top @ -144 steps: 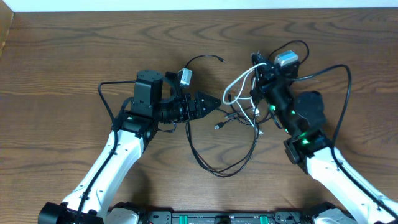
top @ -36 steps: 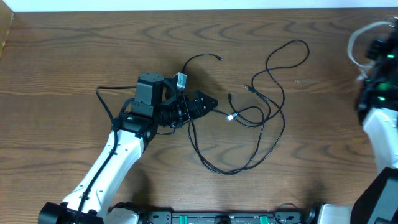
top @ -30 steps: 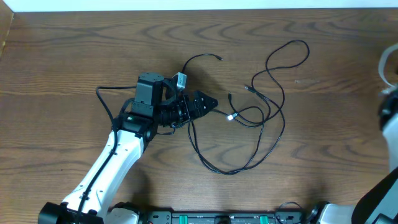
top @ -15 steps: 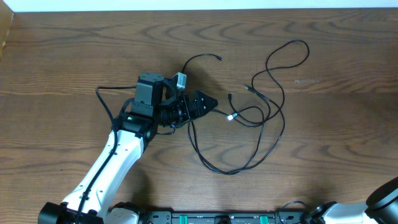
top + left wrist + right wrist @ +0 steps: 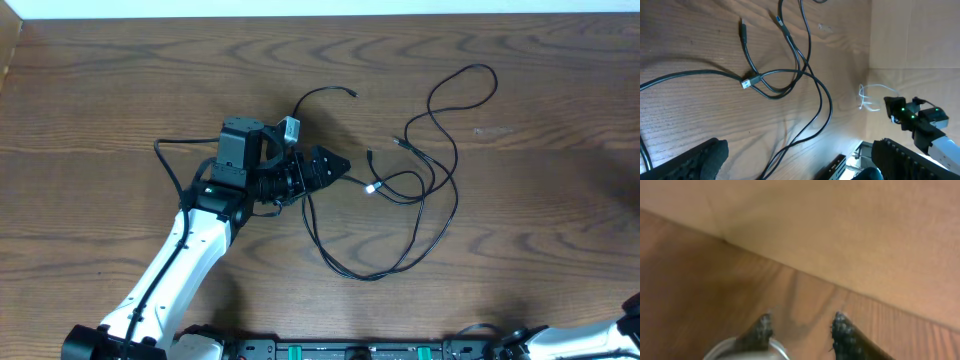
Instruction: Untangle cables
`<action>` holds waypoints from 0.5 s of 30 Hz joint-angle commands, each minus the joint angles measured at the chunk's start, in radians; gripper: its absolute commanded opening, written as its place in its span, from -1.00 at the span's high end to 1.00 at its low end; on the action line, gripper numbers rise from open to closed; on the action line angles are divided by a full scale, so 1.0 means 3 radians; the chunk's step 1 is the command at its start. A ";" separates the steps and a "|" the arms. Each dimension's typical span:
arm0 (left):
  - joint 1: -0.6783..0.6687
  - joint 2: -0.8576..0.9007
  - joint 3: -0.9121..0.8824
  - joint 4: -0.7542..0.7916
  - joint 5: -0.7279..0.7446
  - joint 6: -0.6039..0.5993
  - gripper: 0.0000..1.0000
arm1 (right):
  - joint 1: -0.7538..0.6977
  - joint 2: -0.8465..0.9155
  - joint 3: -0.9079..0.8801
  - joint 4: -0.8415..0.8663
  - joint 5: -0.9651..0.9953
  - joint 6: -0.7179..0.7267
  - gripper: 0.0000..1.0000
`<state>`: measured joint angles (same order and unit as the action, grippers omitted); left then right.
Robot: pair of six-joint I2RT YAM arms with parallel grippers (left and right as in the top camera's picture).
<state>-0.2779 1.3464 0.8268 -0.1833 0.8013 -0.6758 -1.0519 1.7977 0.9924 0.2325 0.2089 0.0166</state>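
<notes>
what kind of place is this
Likely a robotics lab bench: a white and black robot arm reaches over a brown wood-grain table with thin black cables laid out, and a plain tan panel borders it.

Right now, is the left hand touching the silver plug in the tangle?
Apart. The overhead view shows table and a black cable between the open left hand and the silver plug.

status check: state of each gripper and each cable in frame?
left gripper: open, empty, beside the black cables.
right gripper: open, fingers apart.
black cables: lying on the table, crossed over each other, not yet separated.
white cable: beyond the table's edge, near the right gripper; not held.
</notes>
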 commanded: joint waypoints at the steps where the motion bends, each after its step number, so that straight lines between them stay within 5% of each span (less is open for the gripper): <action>1: -0.0010 0.0008 -0.0014 -0.0010 -0.0022 0.0043 -0.93 | -0.0036 0.0005 0.0051 -0.0015 -0.0015 0.0230 -0.11; 3: -0.0010 0.0008 -0.0014 -0.0010 -0.0022 0.0045 -0.93 | -0.0033 0.0005 0.0051 -0.0025 -0.0062 0.0238 -0.48; 4: -0.0010 0.0008 -0.0014 -0.0010 -0.0022 0.0045 -0.93 | -0.0024 0.0005 0.0051 -0.0074 -0.0122 0.0244 -0.99; 15: -0.0010 0.0008 -0.0014 -0.0010 -0.0022 0.0043 -0.93 | -0.0023 -0.0005 0.0051 -0.0679 -0.0585 0.0355 -0.98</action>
<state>-0.2779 1.3464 0.8268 -0.1833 0.8013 -0.6758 -1.0592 1.8004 0.9951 0.0582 0.0967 0.0818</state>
